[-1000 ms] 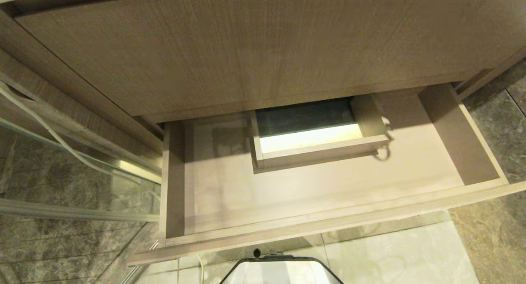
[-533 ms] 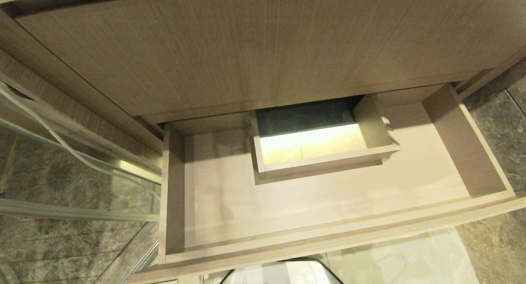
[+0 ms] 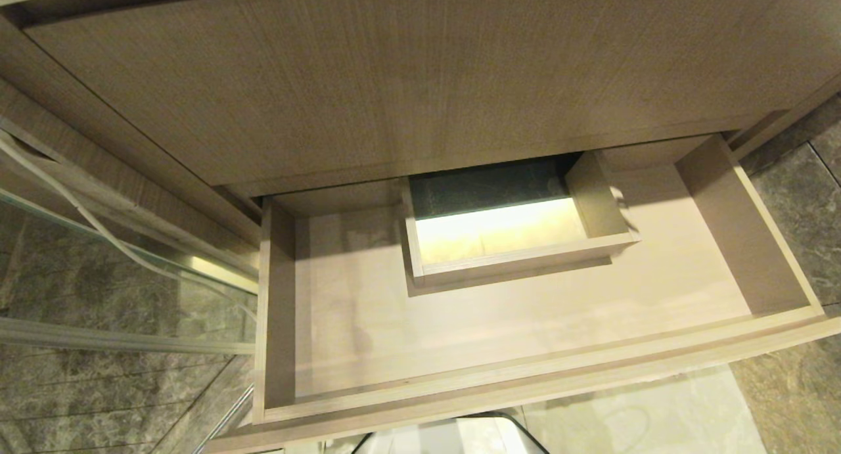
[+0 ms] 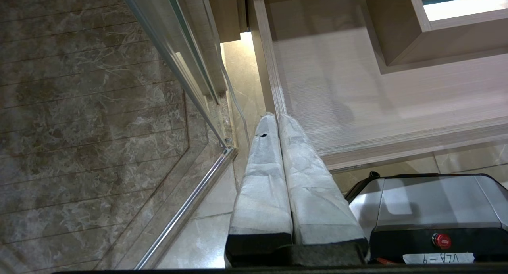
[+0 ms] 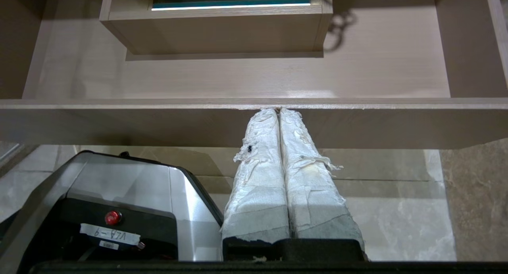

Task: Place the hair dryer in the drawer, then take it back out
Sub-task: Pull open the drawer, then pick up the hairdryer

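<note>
The drawer (image 3: 539, 370) stands pulled out under the taller wood-grain panel (image 3: 427, 79), and its floor is bare. The boxed cutout (image 3: 509, 257) sits at its mid-back. The hair dryer is out of view in every frame. Neither gripper shows in the head view. In the right wrist view my right gripper (image 5: 278, 110) is shut and empty, with its tips at the top edge of the drawer's front (image 5: 158, 121). My left gripper (image 4: 276, 117) is also shut and empty, hanging by the drawer's left front corner (image 4: 278, 99).
A glass panel with a metal rail (image 3: 98, 276) stands to the left of the drawer, and a white cable (image 3: 79, 211) runs along it. My own base (image 5: 119, 194) sits on the tiled floor (image 3: 624, 414) just before the drawer front. Dark stone floor (image 3: 795, 368) lies to the right.
The drawer has slid further out toward me while the panel above stayed put. A looped shadow beside the cutout box is still there.
</note>
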